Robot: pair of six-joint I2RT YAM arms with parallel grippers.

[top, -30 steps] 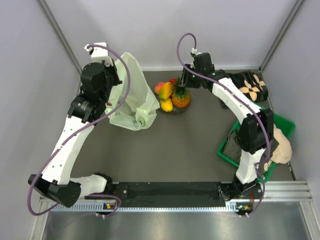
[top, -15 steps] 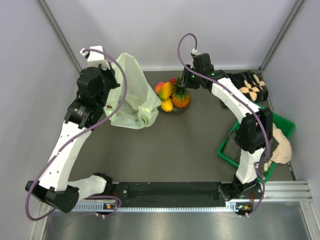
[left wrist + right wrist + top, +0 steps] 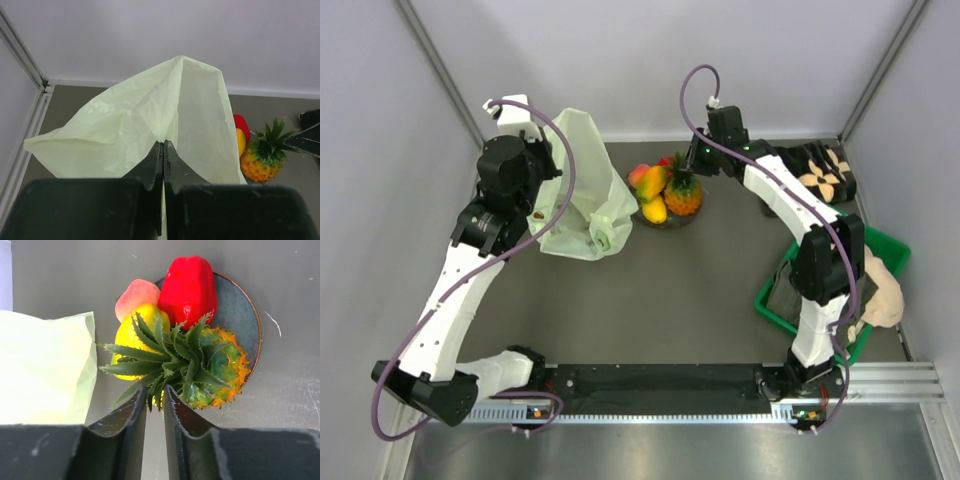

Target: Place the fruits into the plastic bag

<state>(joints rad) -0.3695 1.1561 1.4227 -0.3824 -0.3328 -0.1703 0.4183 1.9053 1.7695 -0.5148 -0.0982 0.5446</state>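
The pale green plastic bag [image 3: 588, 195] stands at the back left. My left gripper [image 3: 552, 168] is shut on its upper edge and holds it up; in the left wrist view the bag [image 3: 150, 107] rises from the closed jaws of that gripper [image 3: 163, 144]. The fruits lie on a small grey plate [image 3: 241, 315]: an orange pineapple [image 3: 683, 197], a red piece [image 3: 190, 285], a yellow-red mango [image 3: 136, 292] and a yellow piece [image 3: 131, 330]. My right gripper [image 3: 155, 390] is closing on the tips of the pineapple's [image 3: 217, 367] green crown leaves; it also shows in the top view [image 3: 689, 166].
Dark patterned clothes [image 3: 820, 172] lie at the back right. A green basket [image 3: 782, 300] with beige cloth [image 3: 880, 290] stands at the right edge. Grey walls close the back and both sides.
My left arm has kept holding the bag's edge up. My right gripper has stayed at the pineapple crown.
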